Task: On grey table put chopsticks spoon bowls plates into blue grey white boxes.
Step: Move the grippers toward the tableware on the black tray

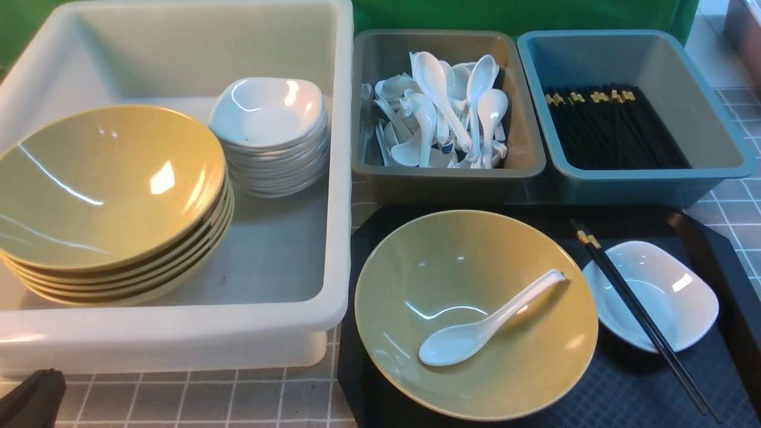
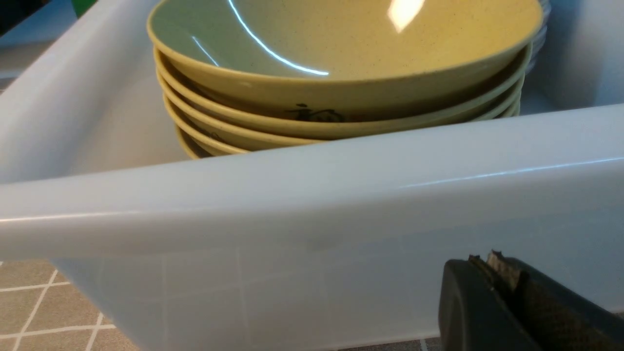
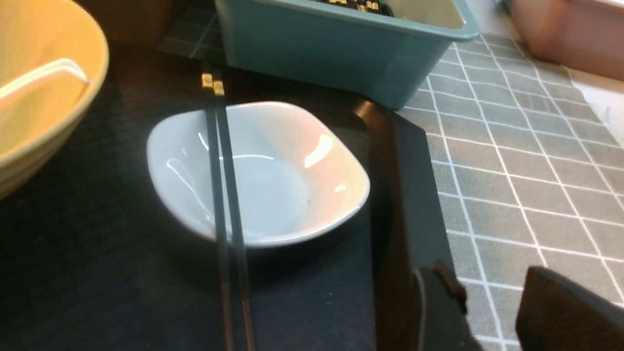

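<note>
While the left pincer [image 2: 487, 265] sits clenched by the smooth white box [image 2: 312, 209] and the right pincer [image 3: 492, 307] gapes empty, a glossy spoon [image 1: 487, 321] lies in the round olive bowl [image 1: 452, 273]; slim black chopsticks [image 1: 645, 318] cross the rounded-square plate [image 1: 678, 285] on the textured tray [image 1: 642, 392].

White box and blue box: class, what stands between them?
The grey box, filled with white spoons, stands between them; the front view shows it.

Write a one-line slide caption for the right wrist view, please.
Black chopsticks lie across a white plate on the black tray, near the blue box; right tool open and empty.
</note>
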Tool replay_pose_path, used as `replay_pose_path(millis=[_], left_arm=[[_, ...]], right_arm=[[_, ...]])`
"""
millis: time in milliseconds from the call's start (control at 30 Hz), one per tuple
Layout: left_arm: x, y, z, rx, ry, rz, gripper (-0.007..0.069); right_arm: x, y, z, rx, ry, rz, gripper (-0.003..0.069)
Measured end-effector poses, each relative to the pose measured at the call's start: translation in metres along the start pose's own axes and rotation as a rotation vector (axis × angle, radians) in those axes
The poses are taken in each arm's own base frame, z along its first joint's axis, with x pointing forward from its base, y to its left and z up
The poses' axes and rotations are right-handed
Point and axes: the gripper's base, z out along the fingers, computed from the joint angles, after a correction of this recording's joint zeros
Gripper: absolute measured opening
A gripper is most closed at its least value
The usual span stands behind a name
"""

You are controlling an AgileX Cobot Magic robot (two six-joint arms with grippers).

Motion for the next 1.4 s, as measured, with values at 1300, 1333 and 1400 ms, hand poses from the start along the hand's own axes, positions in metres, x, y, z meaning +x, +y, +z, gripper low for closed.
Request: replay_pose_path(millis=[1300, 1333, 1400], left_arm=[[-0.037, -0.024, -0.013, 0.397, -0.08, -1.037, -0.0011], [-0.045, -0.025, -0.018, 0.415, -0.106, -0.945, -0.0011], [-0.059, -0.026, -0.026, 0.44, -0.148, -0.821, -0.0011]], right_arm=[[-0.003, 0.0, 0.001, -0.029, -0.043, 1.203, 0.0237], [-0.003, 0.0, 0.001, -0.029, -0.043, 1.199, 0.0237], [-0.003, 0.0, 0.001, -0.029, -0.043, 1.186, 0.0237]])
